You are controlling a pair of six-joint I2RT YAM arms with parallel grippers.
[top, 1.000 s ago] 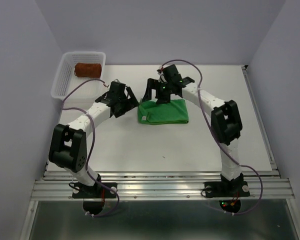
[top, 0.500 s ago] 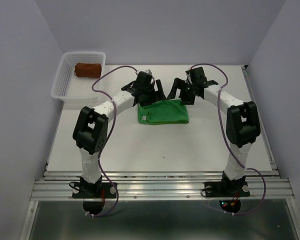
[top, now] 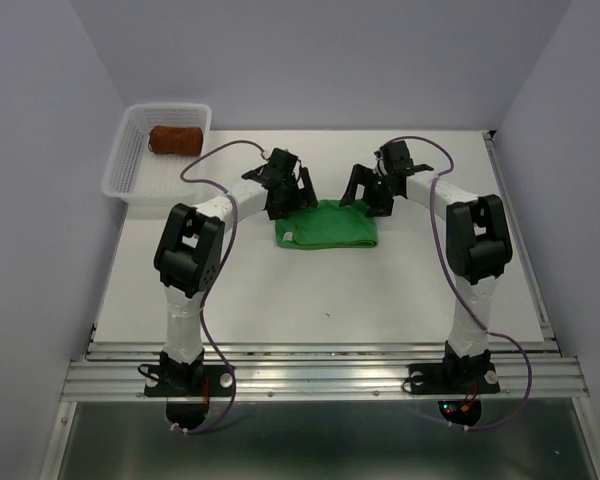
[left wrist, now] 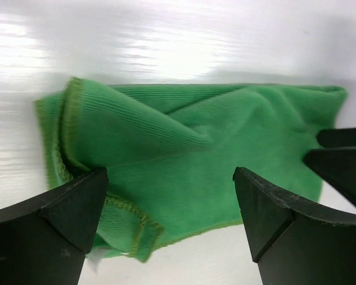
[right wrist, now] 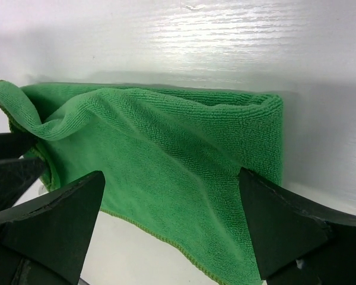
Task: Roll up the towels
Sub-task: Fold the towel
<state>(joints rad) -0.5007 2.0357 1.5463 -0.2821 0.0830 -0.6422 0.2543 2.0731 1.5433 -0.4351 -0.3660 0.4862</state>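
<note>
And here's the green towel [top: 326,225], lying folded flat on the white table [top: 320,300] just above the middle of the overhead frame, its back edge puckering up into a loose ridge. The left gripper [top: 290,192] is hanging over the towel's upper-left corner with its jaws spread wide, grasping nothing. In the left wrist view the cloth is filling the gap between the two black fingers [left wrist: 65,219]. The right gripper [top: 365,192] is mirroring it at the upper-right corner, jaws likewise released and empty (whether either gripper is actually touching the fabric, I cannot tell). Each wrist camera is catching the other gripper's dark tips at the side edge of its frame. Up in the upper left of the overhead view, the rust-brown towel [top: 174,139] is sitting rolled up inside the white mesh basket [top: 123,170], well apart from both grippers.
</note>
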